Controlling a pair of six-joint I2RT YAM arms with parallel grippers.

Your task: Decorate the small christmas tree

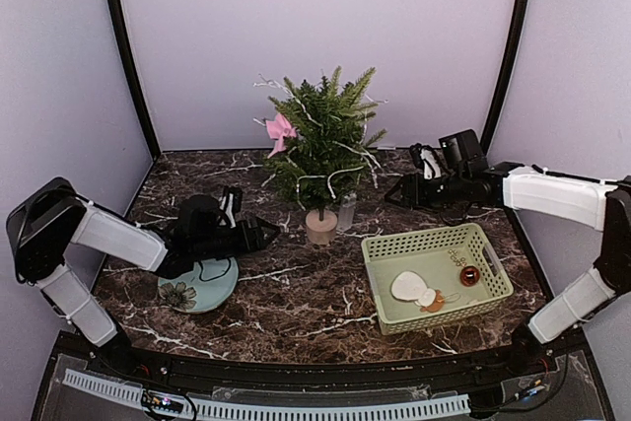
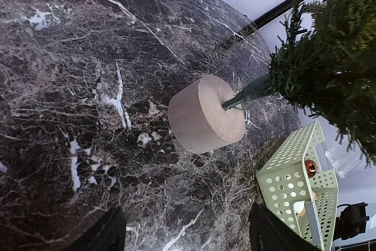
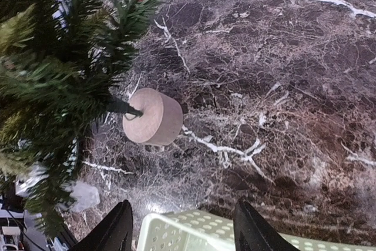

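The small christmas tree (image 1: pixel 323 150) stands at the middle back of the table in its round beige pot (image 1: pixel 320 227). A pink bow (image 1: pixel 281 132) and a white garland (image 1: pixel 325 182) hang in its branches. My left gripper (image 1: pixel 268 235) is low on the table just left of the pot, pointing at it. In the left wrist view the left gripper (image 2: pixel 185 240) is open and empty, with the pot (image 2: pixel 202 116) ahead. My right gripper (image 1: pixel 391 194) hovers right of the tree. In the right wrist view the right gripper (image 3: pixel 185 233) is open with nothing held, above the basket corner (image 3: pixel 194 234).
A pale green basket (image 1: pixel 488 255) at the right front holds a red ball (image 1: pixel 469 275) and a white ornament (image 1: pixel 407 287). A light blue plate (image 1: pixel 197 291) with a flower print lies under the left arm. A small clear object (image 1: pixel 346 212) stands beside the pot.
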